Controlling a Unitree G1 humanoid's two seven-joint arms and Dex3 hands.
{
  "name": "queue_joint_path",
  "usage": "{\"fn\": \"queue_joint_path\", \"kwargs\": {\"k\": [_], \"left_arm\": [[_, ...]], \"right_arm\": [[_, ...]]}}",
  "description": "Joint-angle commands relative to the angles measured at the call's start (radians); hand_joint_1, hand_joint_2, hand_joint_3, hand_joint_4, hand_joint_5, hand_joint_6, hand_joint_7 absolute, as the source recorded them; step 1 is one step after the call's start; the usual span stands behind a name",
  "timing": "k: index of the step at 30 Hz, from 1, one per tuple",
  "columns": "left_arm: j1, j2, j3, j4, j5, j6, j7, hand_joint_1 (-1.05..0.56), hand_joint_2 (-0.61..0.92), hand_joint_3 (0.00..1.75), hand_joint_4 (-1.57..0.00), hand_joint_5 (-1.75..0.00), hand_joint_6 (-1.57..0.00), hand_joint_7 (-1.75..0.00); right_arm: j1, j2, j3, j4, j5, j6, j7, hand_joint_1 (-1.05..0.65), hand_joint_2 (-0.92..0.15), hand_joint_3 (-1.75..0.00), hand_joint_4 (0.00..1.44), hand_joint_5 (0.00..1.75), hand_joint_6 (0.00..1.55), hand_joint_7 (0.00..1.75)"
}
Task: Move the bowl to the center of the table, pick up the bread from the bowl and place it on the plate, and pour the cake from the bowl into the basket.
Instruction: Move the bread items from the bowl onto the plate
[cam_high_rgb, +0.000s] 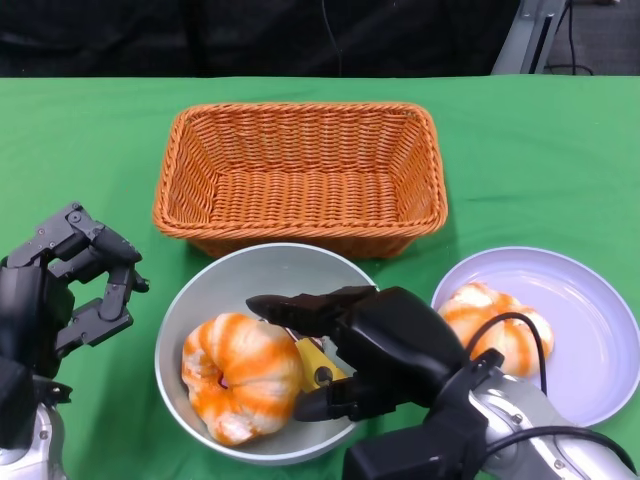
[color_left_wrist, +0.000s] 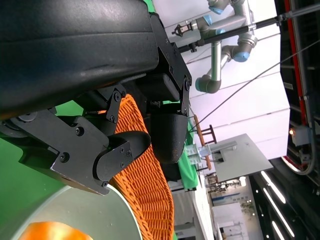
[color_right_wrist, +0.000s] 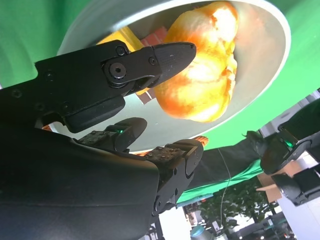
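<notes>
A grey bowl (cam_high_rgb: 258, 272) stands just in front of the basket. It holds an orange-and-white bread (cam_high_rgb: 240, 375) and a small yellow cake (cam_high_rgb: 313, 365). My right hand (cam_high_rgb: 385, 350) hovers over the bowl's right side with its fingers spread above and beside the cake, holding nothing. In the right wrist view the fingers (color_right_wrist: 165, 55) reach over the bowl (color_right_wrist: 270, 65) toward the bread (color_right_wrist: 205, 75) and cake (color_right_wrist: 122, 37). My left hand (cam_high_rgb: 70, 280) waits shut, left of the bowl and apart from it. A lilac plate (cam_high_rgb: 590, 320) at the right carries another bread (cam_high_rgb: 490, 320).
An orange wicker basket (cam_high_rgb: 300, 170) sits behind the bowl with nothing in it; the left wrist view shows its wall (color_left_wrist: 145, 185) just past my left hand (color_left_wrist: 125, 135) and the bowl's rim (color_left_wrist: 75, 210). Green cloth covers the table.
</notes>
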Motion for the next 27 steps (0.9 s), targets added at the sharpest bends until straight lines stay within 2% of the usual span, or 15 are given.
{"fn": "queue_joint_path", "kwargs": {"k": [1, 10, 21, 27], "left_arm": [[-0.009, 0.019, 0.010, -0.011, -0.021, -0.003, -0.008, -0.08, 0.66, 0.94, -0.81, -1.62, -0.75, -1.46], [-0.004, 0.015, 0.015, -0.051, -0.048, 0.003, -0.005, -0.07, 0.70, 0.89, -0.83, -1.58, -0.75, -1.48], [0.000, 0.013, 0.021, -0.074, -0.034, -0.002, 0.014, -0.04, 0.64, 1.00, -0.84, -1.56, -0.75, -1.53], [0.005, 0.015, 0.017, -0.081, -0.025, 0.005, 0.020, -0.04, 0.64, 1.01, -0.84, -1.56, -0.73, -1.53]], "right_arm": [[-0.034, 0.010, 0.014, 0.035, -0.007, 0.013, 0.003, -0.85, -0.92, -0.16, 0.49, 0.00, 0.34, 0.00], [-0.085, 0.012, 0.051, 0.105, -0.030, 0.051, 0.038, -0.88, -0.92, -0.18, 0.45, 0.00, 0.34, 0.01], [-0.132, 0.022, 0.101, 0.169, -0.047, 0.096, 0.085, -0.94, -0.92, -0.20, 0.34, 0.00, 0.34, 0.00], [-0.136, 0.027, 0.121, 0.162, -0.053, 0.119, 0.109, -0.95, -0.92, -0.21, 0.29, 0.00, 0.32, 0.00]]}}
